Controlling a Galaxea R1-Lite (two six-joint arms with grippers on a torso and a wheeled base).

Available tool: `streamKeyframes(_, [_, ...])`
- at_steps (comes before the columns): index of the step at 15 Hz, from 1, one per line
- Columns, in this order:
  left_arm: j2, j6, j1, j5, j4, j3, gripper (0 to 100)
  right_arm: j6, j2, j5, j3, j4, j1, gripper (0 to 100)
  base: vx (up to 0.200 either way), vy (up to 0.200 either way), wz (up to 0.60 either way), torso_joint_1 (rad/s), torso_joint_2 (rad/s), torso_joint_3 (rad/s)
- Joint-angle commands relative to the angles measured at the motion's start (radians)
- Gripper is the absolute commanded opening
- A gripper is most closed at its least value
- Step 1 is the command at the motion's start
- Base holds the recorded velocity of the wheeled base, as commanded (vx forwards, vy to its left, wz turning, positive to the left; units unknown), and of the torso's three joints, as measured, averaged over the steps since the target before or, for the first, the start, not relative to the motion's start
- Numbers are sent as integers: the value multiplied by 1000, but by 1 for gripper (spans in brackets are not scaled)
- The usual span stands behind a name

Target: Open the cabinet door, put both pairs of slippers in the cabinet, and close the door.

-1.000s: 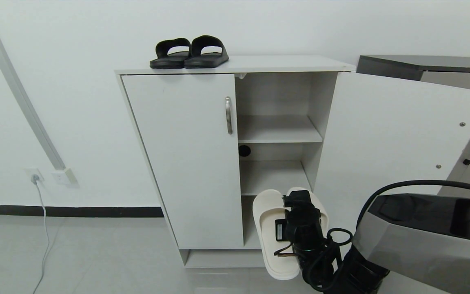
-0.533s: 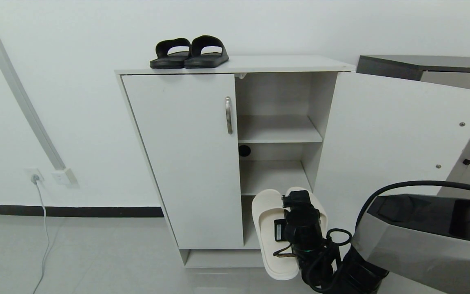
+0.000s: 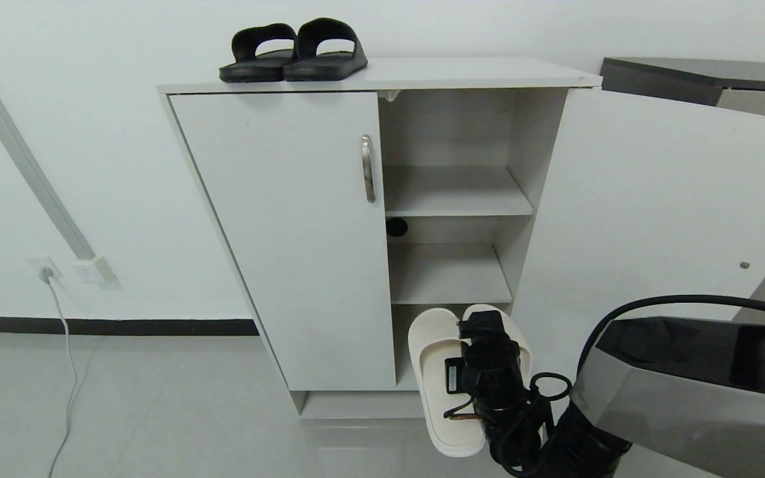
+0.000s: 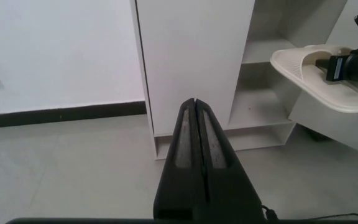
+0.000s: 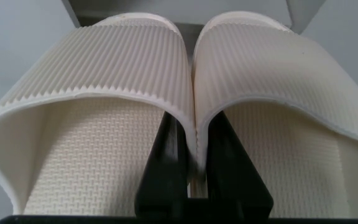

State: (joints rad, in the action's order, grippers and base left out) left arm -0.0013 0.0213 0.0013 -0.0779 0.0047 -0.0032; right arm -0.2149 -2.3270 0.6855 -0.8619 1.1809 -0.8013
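The white cabinet [image 3: 276, 232] has its left door shut and its right door [image 3: 655, 212] swung open, showing bare shelves [image 3: 452, 192]. A pair of black slippers [image 3: 293, 53] sits on the cabinet top at the left. My right gripper [image 3: 482, 332] holds the white slippers [image 3: 439, 378] side by side, low in front of the bottom compartment. In the right wrist view the gripper [image 5: 194, 155] is shut on the touching inner walls of the white slippers [image 5: 104, 93]. My left gripper [image 4: 194, 124] is shut on nothing, low over the floor, facing the cabinet [image 4: 191, 62].
A grey cabinet [image 3: 688, 73] stands behind the open door at the right. A wall socket with a hanging cable [image 3: 44, 272] is at the left. Bare floor [image 3: 123, 411] lies left of the cabinet.
The whole head view has shifted: the cabinet now looks larger and higher in the picture, so the camera moved closer. The right gripper still holds the white slippers.
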Motion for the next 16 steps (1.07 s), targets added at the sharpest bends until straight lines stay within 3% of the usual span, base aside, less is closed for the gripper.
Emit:
streamKeyframes(1, [1, 0, 0, 0, 0, 0, 0, 0, -3, 2, -2, 0, -1, 0, 0, 0, 0, 2, 2, -188])
streamKeyframes(9, [1, 0, 0, 0, 0, 0, 0, 2, -23, 5, -8, 6, -13, 0, 0, 0, 0, 4, 4, -196])
streamKeyframes(13, [1, 0, 0, 1, -2, 0, 0, 31, -52, 34, -23, 80, -6, 0, 0, 0, 0, 3, 3, -86])
streamKeyframes(16, [1, -1, 0, 1, -2, 0, 0, 229, -130, 77, -28, 388, 22, 0, 0, 0, 0, 0, 0, 0])
